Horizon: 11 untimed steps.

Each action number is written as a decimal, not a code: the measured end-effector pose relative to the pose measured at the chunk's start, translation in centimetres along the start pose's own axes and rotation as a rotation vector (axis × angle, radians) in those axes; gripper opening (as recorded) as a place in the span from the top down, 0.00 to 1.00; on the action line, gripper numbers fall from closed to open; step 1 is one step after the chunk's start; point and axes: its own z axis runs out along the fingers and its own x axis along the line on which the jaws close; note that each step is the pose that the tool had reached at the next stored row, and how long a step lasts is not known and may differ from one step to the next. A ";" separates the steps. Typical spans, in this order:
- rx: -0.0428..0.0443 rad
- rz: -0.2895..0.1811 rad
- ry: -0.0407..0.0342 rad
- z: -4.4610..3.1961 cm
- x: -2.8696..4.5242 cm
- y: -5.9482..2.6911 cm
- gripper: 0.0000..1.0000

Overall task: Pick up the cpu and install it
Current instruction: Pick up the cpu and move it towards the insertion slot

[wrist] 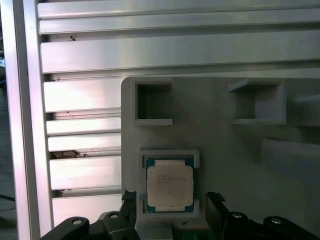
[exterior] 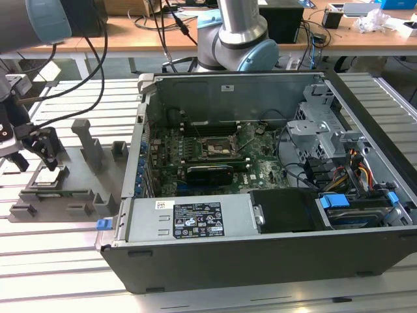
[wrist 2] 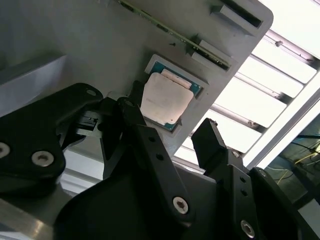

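The cpu (exterior: 51, 177) is a small square chip with a silver top, lying flat in a recess of the grey plastic tray (exterior: 78, 189) at the exterior view's left. In both wrist views the cpu (wrist 2: 166, 97) (wrist: 169, 186) sits framed by the tray's low corner walls. My gripper (exterior: 47, 158) hangs just above it, open. Its two black fingers (wrist 2: 150, 145) stand one on each side of the chip with a gap to its edges. The gripper (wrist: 171, 199) holds nothing.
An open computer case (exterior: 260, 261) lies in the middle of the slatted metal table (exterior: 58, 261). The motherboard's black socket frame (exterior: 214, 149) sits inside it, near cables and a drive cage (exterior: 313, 130). Upright blocks (exterior: 88, 140) rise from the tray beside the gripper.
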 end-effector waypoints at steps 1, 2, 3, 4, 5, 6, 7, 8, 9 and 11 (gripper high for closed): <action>0.0001 0.000 0.0000 0.10 0.00 0.00 0.34; 0.0000 0.000 0.0000 0.19 0.00 0.01 0.34; 0.0000 0.000 0.0000 0.36 0.01 0.01 0.34; 0.0000 0.000 0.0000 0.45 0.01 0.01 0.34; 0.0000 0.000 0.0000 0.55 0.01 0.01 0.34; 0.0001 0.000 0.0000 0.70 0.02 0.01 0.34; 0.0001 0.000 0.0000 0.81 0.02 0.02 0.34; 0.0000 0.000 0.0000 0.89 0.02 0.02 0.34; 0.0001 0.000 0.0000 1.00 0.03 0.02 0.34; 0.0001 0.000 0.0000 1.15 0.03 0.02 0.34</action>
